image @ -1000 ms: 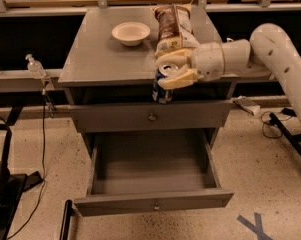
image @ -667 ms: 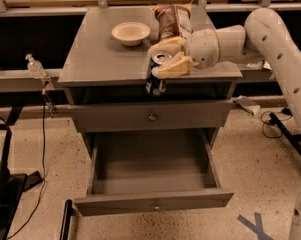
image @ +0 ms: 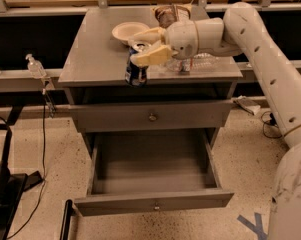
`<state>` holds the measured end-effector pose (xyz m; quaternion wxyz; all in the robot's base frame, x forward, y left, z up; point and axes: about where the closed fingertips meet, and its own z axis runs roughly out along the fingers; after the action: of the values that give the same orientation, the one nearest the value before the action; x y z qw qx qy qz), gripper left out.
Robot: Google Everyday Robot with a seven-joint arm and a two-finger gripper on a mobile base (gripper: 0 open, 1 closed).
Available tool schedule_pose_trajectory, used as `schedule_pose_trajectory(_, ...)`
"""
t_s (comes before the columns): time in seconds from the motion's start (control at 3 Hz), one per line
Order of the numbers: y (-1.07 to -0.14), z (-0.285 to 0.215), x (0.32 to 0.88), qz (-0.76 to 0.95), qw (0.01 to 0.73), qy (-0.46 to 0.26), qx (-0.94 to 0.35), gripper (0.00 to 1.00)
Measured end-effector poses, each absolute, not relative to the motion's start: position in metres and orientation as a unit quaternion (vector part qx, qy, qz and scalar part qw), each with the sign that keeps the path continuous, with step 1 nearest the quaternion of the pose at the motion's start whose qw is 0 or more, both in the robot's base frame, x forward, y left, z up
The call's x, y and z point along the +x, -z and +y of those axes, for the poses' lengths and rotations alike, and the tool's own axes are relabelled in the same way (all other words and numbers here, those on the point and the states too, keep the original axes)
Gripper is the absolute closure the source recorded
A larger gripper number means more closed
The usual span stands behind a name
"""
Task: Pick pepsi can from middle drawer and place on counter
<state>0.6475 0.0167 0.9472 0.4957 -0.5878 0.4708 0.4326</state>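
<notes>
At the far left, off the bench, a small pump bottle (image: 35, 66) stands on a low ledge with a cord hanging below it; neither bears on the job. Next comes the grey bench (image: 90, 54), smooth and faintly glossy, with a pale bowl (image: 129, 31) toward its back. Just in front of the bowl, at the bench's front edge, the blue can (image: 135, 71) is held upright with the jaws clamped on its upper part. That high grip leaves the base free, which suits setting it down. Whether the base already touches the bench I cannot tell. Behind the jaws sit a brown bag (image: 167, 14) and a clear plastic bottle (image: 202, 61), so the bare front left looks the safer landing spot. The pale arm (image: 260, 54) reaches in from the right. Below, the top drawer (image: 152, 117) is shut and the open drawer (image: 152, 169) under it shows only its flat bottom, so the lift out looks done. The floor is speckled, and wooden shelves run along the back.
</notes>
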Motion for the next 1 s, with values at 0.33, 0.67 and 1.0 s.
schedule_pose_trajectory(0.33, -0.946, 0.05, 0.667, 0.519, 0.503, -0.398, -0.565, 1.0)
schedule_pose_trajectory(0.67, -0.938, 0.065, 0.684, 0.574, 0.508, -0.352, -0.537, 1.0)
schedule_pose_trajectory(1.0, -0.935, 0.075, 0.704, 0.603, 0.502, -0.32, -0.53, 1.0)
